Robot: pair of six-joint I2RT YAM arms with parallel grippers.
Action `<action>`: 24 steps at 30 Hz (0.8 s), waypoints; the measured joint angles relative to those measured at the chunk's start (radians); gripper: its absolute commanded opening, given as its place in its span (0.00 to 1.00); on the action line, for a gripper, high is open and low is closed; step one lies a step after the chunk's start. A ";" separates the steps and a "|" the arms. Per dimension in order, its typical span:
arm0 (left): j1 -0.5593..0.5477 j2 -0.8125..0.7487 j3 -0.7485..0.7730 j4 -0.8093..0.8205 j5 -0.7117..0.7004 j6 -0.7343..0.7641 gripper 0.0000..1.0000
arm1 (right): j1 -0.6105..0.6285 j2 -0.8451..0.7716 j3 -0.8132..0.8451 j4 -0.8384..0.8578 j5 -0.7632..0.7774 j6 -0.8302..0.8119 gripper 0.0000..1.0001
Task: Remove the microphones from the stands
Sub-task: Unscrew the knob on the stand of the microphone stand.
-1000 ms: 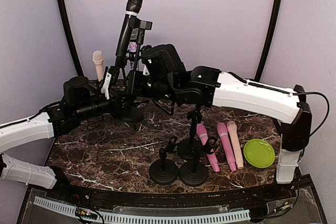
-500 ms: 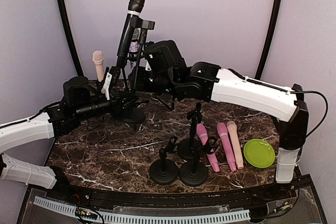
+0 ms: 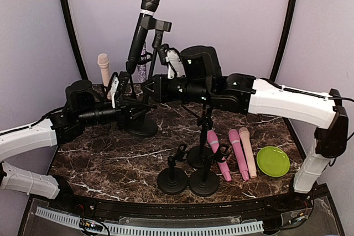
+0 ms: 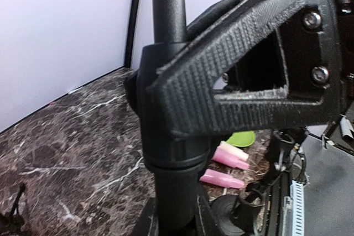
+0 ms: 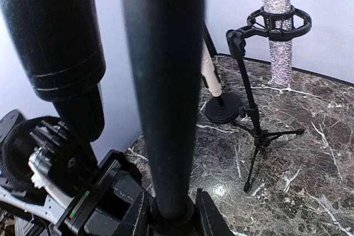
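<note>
A black microphone (image 3: 142, 29) sits tilted in the clip (image 3: 159, 25) of a black stand (image 3: 142, 127) at the back left. My right gripper (image 3: 145, 88) is shut on the stand's pole; in the right wrist view the dark shaft (image 5: 166, 81) runs down between my right gripper's (image 5: 171, 209) jaws. My left gripper (image 3: 128, 108) is shut on the stand's pole, which fills the left wrist view (image 4: 171, 153) between my left gripper's (image 4: 174, 216) jaws. The microphone's tail end shows above my left gripper.
Three empty low stands (image 3: 188, 176) stand front centre. Two pink microphones (image 3: 220, 156) and a peach one (image 3: 248, 152) lie beside a green plate (image 3: 272, 161). A beige microphone (image 3: 103, 67) and a glitter one on a tripod (image 5: 275, 26) stand at the back.
The microphone with its clip has risen and shifted right. My right arm has swung right and higher. The stand's base has slid slightly right and nearer. The left arm has barely moved.
</note>
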 measured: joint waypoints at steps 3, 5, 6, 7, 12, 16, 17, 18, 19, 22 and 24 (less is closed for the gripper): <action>0.000 0.000 0.000 0.051 0.115 -0.010 0.00 | -0.012 -0.085 -0.088 0.058 -0.124 -0.059 0.19; 0.004 0.000 0.004 0.088 0.196 -0.026 0.00 | -0.022 -0.123 -0.127 0.097 -0.208 -0.089 0.20; 0.005 0.000 0.005 0.097 0.225 -0.032 0.00 | -0.027 -0.136 -0.144 0.117 -0.246 -0.101 0.20; 0.008 0.000 0.006 0.109 0.257 -0.040 0.00 | -0.034 -0.149 -0.163 0.142 -0.301 -0.115 0.20; 0.019 0.006 0.010 0.136 0.373 -0.069 0.00 | -0.058 -0.174 -0.218 0.225 -0.453 -0.149 0.35; 0.026 0.008 0.010 0.146 0.392 -0.066 0.00 | -0.066 -0.197 -0.249 0.263 -0.483 -0.133 0.70; 0.027 0.007 0.010 0.147 0.388 -0.063 0.00 | -0.069 -0.209 -0.258 0.267 -0.476 -0.124 0.76; 0.029 0.006 0.010 0.147 0.385 -0.058 0.00 | -0.074 -0.232 -0.274 0.274 -0.466 -0.128 0.80; 0.032 0.006 0.010 0.146 0.377 -0.056 0.00 | -0.078 -0.256 -0.287 0.278 -0.449 -0.124 0.83; 0.033 0.006 0.010 0.144 0.358 -0.051 0.00 | -0.094 -0.330 -0.328 0.293 -0.405 -0.112 0.90; 0.034 0.006 0.010 0.142 0.352 -0.048 0.00 | -0.105 -0.384 -0.359 0.304 -0.377 -0.105 0.92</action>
